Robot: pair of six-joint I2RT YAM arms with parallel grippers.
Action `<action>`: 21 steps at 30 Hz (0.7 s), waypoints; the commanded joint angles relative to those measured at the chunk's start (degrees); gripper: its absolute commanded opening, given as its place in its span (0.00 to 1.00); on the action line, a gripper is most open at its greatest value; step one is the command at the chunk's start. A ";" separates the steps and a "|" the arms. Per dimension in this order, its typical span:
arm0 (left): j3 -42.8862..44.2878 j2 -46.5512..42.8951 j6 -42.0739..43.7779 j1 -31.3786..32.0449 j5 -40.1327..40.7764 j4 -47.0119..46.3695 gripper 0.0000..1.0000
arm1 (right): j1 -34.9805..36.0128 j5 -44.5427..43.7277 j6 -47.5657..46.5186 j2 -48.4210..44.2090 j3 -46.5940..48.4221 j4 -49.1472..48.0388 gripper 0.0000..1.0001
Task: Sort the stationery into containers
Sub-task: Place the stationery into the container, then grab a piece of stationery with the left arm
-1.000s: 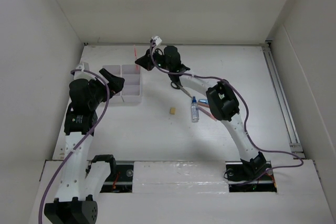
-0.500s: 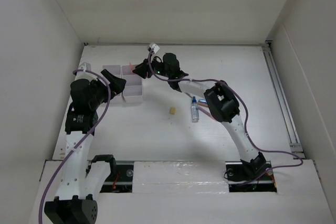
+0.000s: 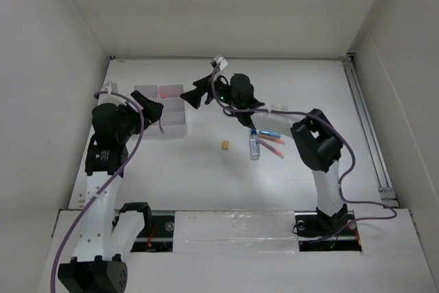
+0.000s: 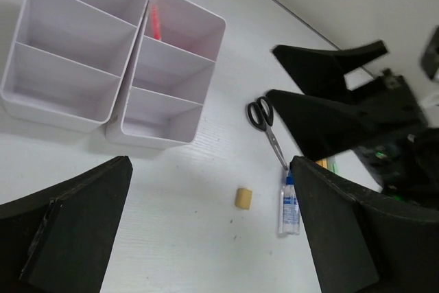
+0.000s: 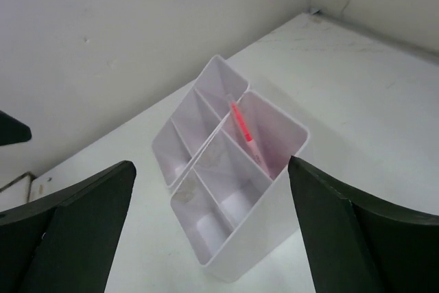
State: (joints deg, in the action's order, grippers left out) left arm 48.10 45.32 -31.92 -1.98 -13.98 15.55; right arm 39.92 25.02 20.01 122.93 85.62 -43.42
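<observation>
1. Left gripper (image 3: 148,109) (image 4: 211,164): your left claw hangs above the left side of the organizer, jaws spread wide, nothing between them.
2. Organizer (image 3: 173,128) (image 4: 137,40) (image 5: 274,200): the white container stands on the table (image 3: 199,176) toward its far left. The wrist views show it as two three-compartment trays set side by side and touching.
3. Pink pen (image 3: 167,91) (image 4: 153,21) (image 5: 243,132): one thin red-pink pen lies in the farthest compartment of the right-hand tray, tilted against the wall. The other five compartments show nothing inside.
4. Right gripper (image 3: 196,94) (image 5: 211,164): your right claw hovers just beside the organizer's far right corner, above it, jaws wide apart and holding nothing. Its camera looks down into the trays.
5. Scissors (image 4: 265,120): black-handled, lying flat on the table to the right of the organizer, blades toward the bottle. In the top view the right arm hides them.
6. Eraser (image 3: 224,145) (image 4: 243,197): the small yellow cube sits alone between the organizer and the bottle, touching neither.
7. Bottle (image 3: 254,146) (image 4: 289,204): clear with a blue cap, lying on its side near the eraser.
8. Loose pens (image 3: 275,149): red-pink pens lie just right of the bottle, with a blue marker (image 3: 269,133) beside them, under the right forearm.
</observation>
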 commanded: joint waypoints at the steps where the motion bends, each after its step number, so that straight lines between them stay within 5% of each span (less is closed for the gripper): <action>1: 0.51 -0.23 0.81 -0.04 2.98 -0.70 1.00 | 0.95 -10.91 0.47 -11.64 -3.35 0.99 1.00; 9: -0.02 -0.23 1.34 -0.04 -1.31 -2.18 1.00 | -0.28 -31.93 -0.95 -34.66 -19.16 33.81 1.00; 21: -1.07 6.88 4.85 6.71 -13.34 -3.94 1.00 | 1.73 -52.52 26.89 -68.13 -35.16 70.22 1.00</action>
State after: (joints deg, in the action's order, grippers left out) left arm 47.27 51.81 -29.41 2.63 -21.34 14.70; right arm 40.29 -19.09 36.47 61.73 51.88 14.94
